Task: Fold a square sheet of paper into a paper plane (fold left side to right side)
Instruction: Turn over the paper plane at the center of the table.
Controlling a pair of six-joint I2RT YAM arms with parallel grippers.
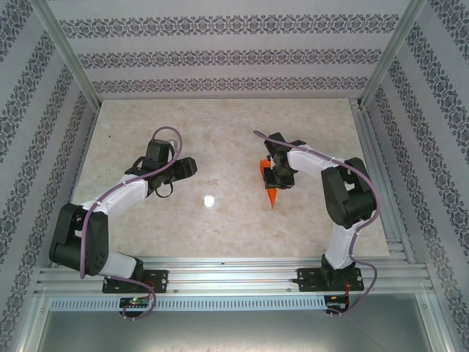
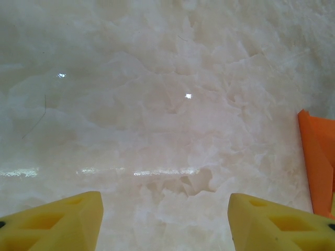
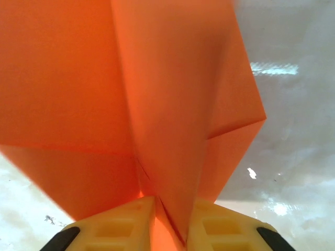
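The paper plane (image 1: 272, 192) is a small bright orange dart on the pale table (image 1: 220, 227), right of centre, with its tip pointing toward the near edge. My right gripper (image 1: 278, 174) is over its back end. In the right wrist view the plane (image 3: 167, 94) spreads its wings wide, and its folded centre keel runs down between my right gripper's (image 3: 171, 209) yellow fingers. The jaws stand a narrow gap apart around the keel, so they are open. My left gripper (image 1: 189, 166) hovers left of centre, open (image 2: 165, 209) over bare table. An orange edge of the plane (image 2: 316, 157) shows at the right.
Patterned walls and aluminium posts (image 1: 69, 59) fence the table on three sides. A metal rail (image 1: 234, 275) carrying both arm bases runs along the near edge. Bare marble-look surface lies between the two arms.
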